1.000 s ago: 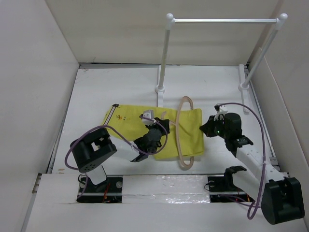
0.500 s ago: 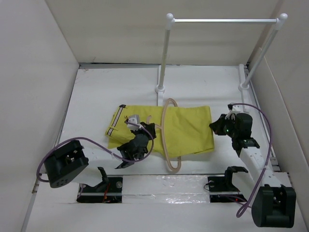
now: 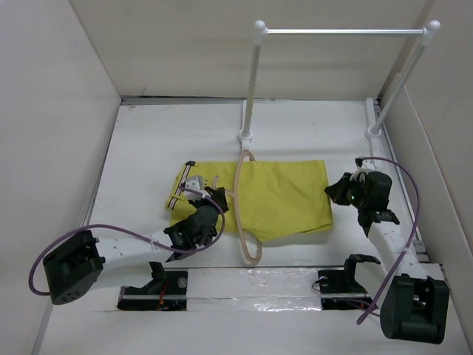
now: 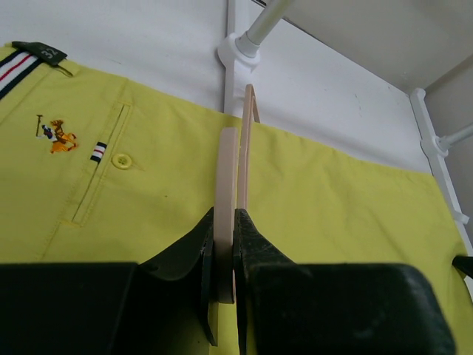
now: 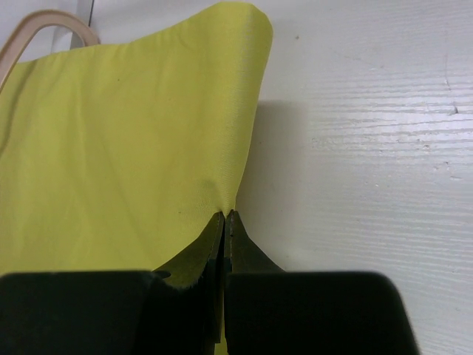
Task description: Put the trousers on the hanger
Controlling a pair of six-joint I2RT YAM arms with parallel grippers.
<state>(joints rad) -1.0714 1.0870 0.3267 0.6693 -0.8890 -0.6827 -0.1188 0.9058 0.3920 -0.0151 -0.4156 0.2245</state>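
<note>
The yellow-green trousers (image 3: 284, 196) lie flat mid-table, with the striped waistband at the left (image 3: 179, 191). The thin beige hanger (image 3: 238, 200) stands on edge across them, and its lower loop hangs past their near edge. My left gripper (image 3: 219, 197) is shut on the hanger's flat bar (image 4: 226, 177), above the back pocket (image 4: 100, 174). My right gripper (image 3: 334, 190) is shut on the trousers' right hem edge (image 5: 222, 200), low over the table. The hanger's curve shows at the top left of the right wrist view (image 5: 44, 22).
A white rail stand (image 3: 340, 31) rises at the back; its foot (image 3: 244, 136) is just behind the hanger's top, and another foot (image 3: 374, 133) is at the right. Enclosure walls stand close on both sides. A raised ledge (image 3: 251, 277) runs along the near edge.
My left gripper slid the hanger leftward along the trousers. My right gripper pulled the hem rightward, and the cloth spread out longer and flatter.
</note>
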